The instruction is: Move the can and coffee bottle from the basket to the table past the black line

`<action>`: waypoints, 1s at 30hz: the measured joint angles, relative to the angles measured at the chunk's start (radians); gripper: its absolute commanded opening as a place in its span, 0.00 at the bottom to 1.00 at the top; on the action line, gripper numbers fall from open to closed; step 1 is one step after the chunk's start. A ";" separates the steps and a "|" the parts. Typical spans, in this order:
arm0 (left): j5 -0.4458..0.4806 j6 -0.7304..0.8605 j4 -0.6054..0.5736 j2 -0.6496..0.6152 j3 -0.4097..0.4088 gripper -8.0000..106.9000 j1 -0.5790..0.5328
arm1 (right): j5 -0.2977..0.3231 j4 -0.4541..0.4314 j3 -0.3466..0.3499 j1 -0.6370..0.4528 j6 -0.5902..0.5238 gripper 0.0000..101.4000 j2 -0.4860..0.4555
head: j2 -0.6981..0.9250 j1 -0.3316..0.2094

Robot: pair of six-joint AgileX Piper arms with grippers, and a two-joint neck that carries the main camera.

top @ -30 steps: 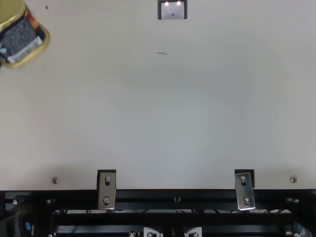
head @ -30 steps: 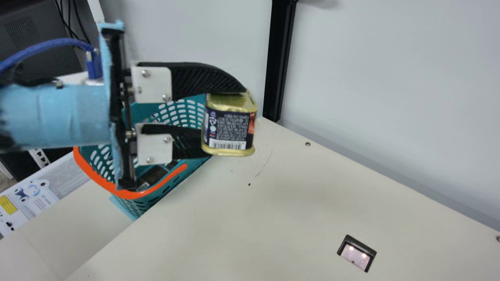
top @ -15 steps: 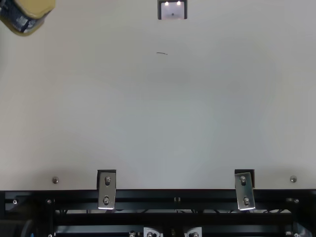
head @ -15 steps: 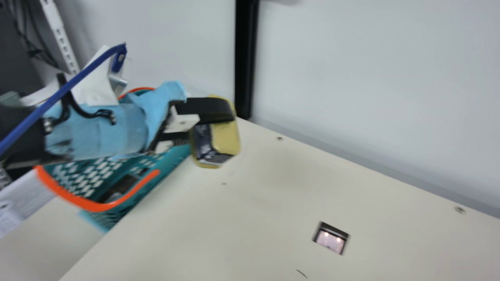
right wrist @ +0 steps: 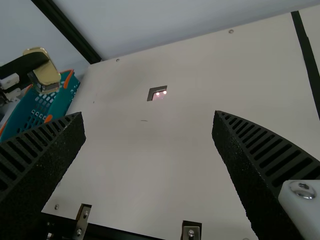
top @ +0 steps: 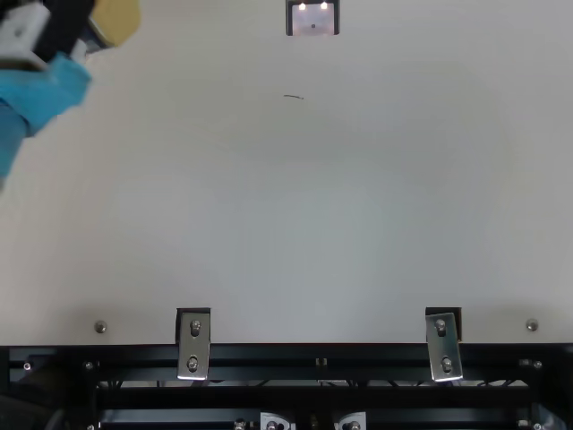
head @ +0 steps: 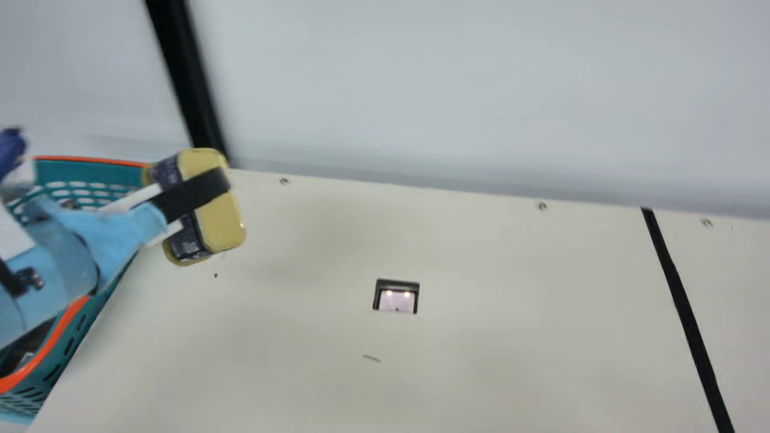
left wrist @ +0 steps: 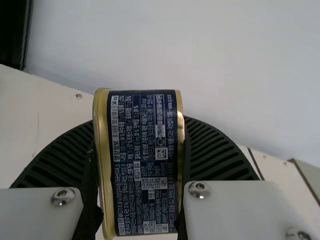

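My left gripper [head: 207, 187] is shut on the gold and dark-blue can [head: 221, 221], held tilted above the table's left part beside the teal basket [head: 90, 174]. In the left wrist view the can [left wrist: 145, 195] sits between both pads of the left gripper [left wrist: 140, 135]. A dark object [head: 27, 349] lies inside the basket, partly hidden by the arm; I cannot tell whether it is the coffee bottle. The black line [head: 683, 300] runs across the table's right part. My right gripper [right wrist: 149, 116] stands open over the table, nothing between its fingers.
A small black-framed recess [head: 396, 296] sits mid-table. The pale wall [head: 457, 96] rises behind the table's back edge, with a black post [head: 189, 78] at the left. Metal brackets [top: 193, 345] and a black rail line the front edge.
The main camera has turned right, bringing the black line into view. In the top view the left gripper has come in at the upper left, and its can has shifted right.
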 measured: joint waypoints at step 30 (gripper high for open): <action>-0.165 0.027 0.037 -0.015 0.111 0.16 -0.143 | 0.000 0.000 0.000 0.000 0.000 1.00 0.000 | -0.143 0.077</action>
